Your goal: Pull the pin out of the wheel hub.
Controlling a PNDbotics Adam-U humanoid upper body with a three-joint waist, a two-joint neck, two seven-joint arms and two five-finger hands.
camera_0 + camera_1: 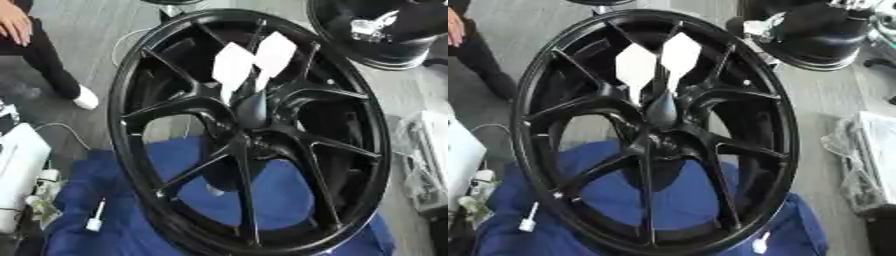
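We see a large black wheel (pixel 249 130) lying nearly flat above a blue cloth (pixel 105 225), its spokes meeting at the hub (pixel 254 137) near the middle of both views. At the hub sits a dark, rounded, tapering piece (pixel 252 111), which we judge to be the pin or its cap; we cannot tell which. Two white, diamond-shaped tags (pixel 254 62) stand just above it on thin stems, in front of the upper spokes.

We cannot make out a robot hand with any certainty in either view, so we cannot tell whether the fingers are spread, pressed together or pinching anything. We judge that the pulling step is not yet begun: the pin appears seated and nothing touches it.

The next move calls for bringing one hand in to the hub, closing fingers and thumb round the dark piece, and drawing it straight out along the hub's axis, away from the spokes. The white tags crowd the approach from above.

A second wheel (pixel 815 35) lies at the upper right.
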